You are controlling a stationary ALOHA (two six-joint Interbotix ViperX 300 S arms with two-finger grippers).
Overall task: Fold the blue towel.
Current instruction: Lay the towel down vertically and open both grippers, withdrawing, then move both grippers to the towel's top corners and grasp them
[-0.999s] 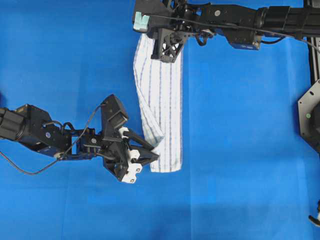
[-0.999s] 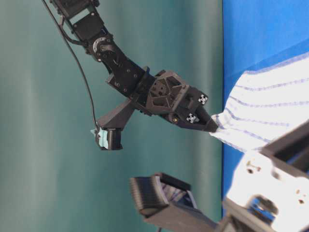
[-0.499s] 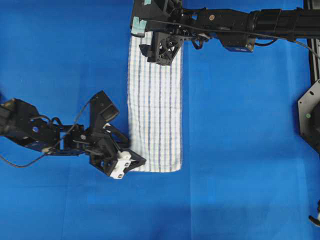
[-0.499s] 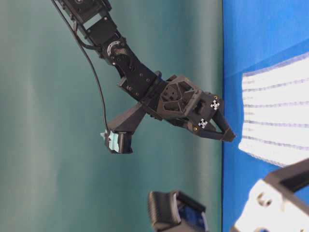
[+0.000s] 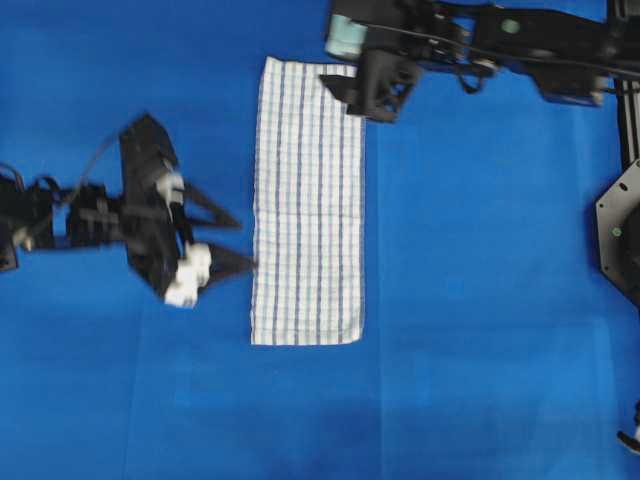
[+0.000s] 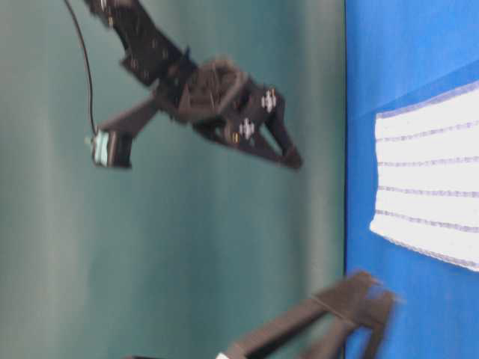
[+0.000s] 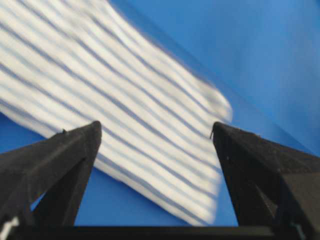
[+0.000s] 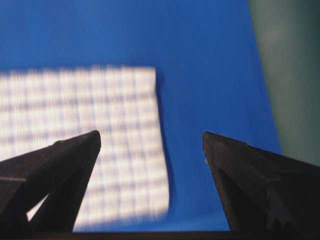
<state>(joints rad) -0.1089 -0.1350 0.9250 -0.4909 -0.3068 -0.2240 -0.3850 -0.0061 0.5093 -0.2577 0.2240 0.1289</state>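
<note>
Striped white cloth, the blue towel [image 5: 308, 200], now lies as a long narrow strip, flat on the solid-blue sheet [image 5: 480, 300] covering the worktop, its edges straight and its corners square. A second ago the left pincer [image 5: 236, 240] held the near left corner curled over and the right pincer [image 5: 340, 92] pinched the far end; half a second ago the strip was already laid out with both pincers at its ends. Now both have let go: the left pincer stands with its tips wide apart just beside the towel's left edge, and the right pincer hovers, also spread, above the far right corner, clear of the cloth in the table-level view. Judging from this, one lengthwise fold is set down, and a crosswise fold likely remains.
</note>
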